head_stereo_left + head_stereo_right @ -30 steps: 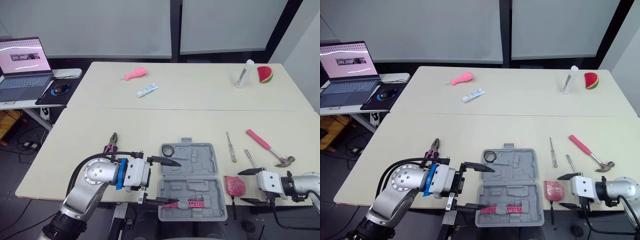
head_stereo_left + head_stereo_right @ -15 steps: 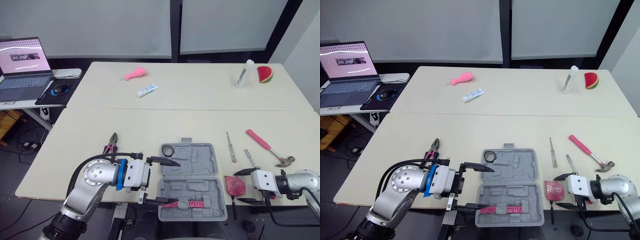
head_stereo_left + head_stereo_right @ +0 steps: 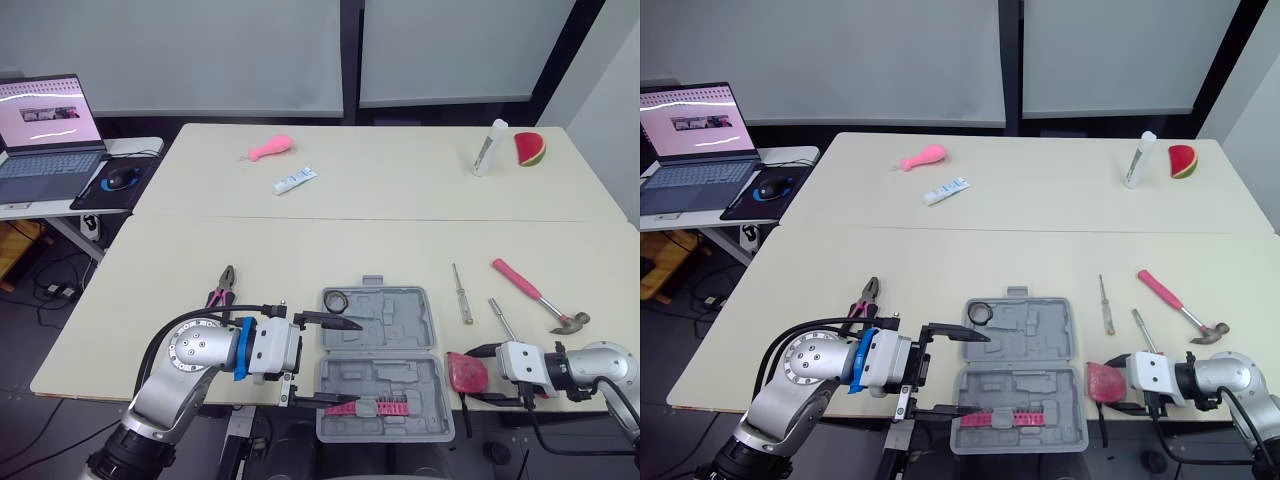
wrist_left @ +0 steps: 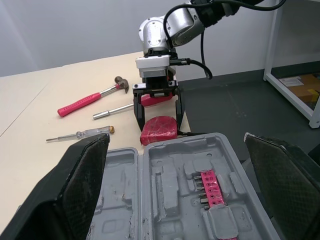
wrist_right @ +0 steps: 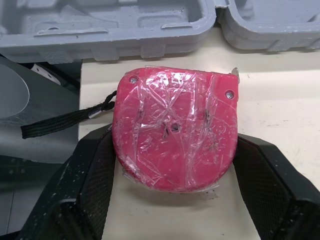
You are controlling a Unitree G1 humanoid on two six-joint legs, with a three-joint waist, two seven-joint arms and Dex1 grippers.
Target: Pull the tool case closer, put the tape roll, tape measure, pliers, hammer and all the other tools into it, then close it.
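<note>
At the tabletop's (image 3: 300,240) near edge, the right claw (image 3: 470,374) straddles the pink tape measure (image 5: 175,135), fingers clamped on it; its black strap trails off the edge. The left claw (image 3: 326,362) gapes empty across the open tool case (image 3: 400,322), hiding part of its left rim.

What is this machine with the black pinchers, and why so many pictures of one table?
It is a robot with two arms. Two pictures come from cameras in its head, looking down at the table. The other two come from cameras on its wrists, looking along each claw. The left claw is open at the edge of the grey tool case. The right claw is closed, one finger on each side of the pink tape measure. Only the tape measure is held so far. The pliers, hammer and two screwdrivers lie loose on the table.
</note>
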